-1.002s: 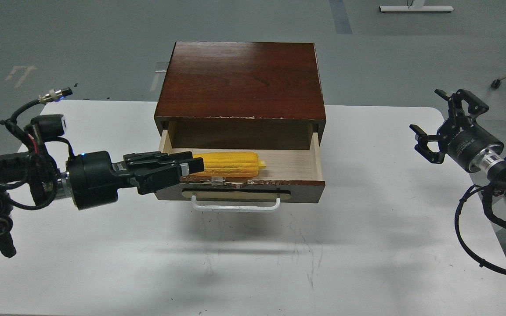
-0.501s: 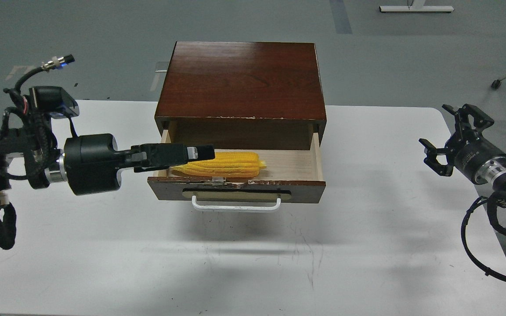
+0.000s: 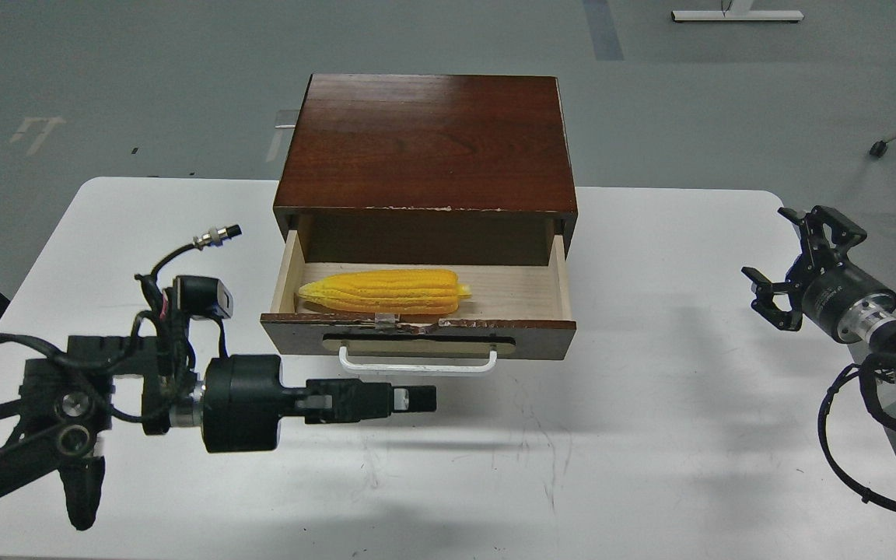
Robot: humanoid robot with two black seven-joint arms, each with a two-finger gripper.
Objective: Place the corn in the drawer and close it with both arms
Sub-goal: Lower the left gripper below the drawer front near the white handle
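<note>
The yellow corn (image 3: 386, 292) lies lengthwise inside the open drawer (image 3: 526, 336), toward its left side, tip pointing left. The drawer is pulled out of the dark brown cabinet (image 3: 426, 144), and its white bar handle (image 3: 417, 365) faces me. My left gripper (image 3: 419, 398) is empty, high over the table just in front of the handle, pointing right. It is seen edge-on, so its fingers cannot be told apart. My right gripper (image 3: 776, 250) is open and empty, well to the right of the drawer near the table's right edge.
The cabinet stands at the back middle of the white table (image 3: 650, 435). The table's right edge runs close under my right arm. Grey floor lies beyond, with a white stand base (image 3: 736, 14) far back.
My left gripper has come out of the drawer, leaving the corn inside, and moved to in front of the handle. My right gripper has drifted slightly down.
</note>
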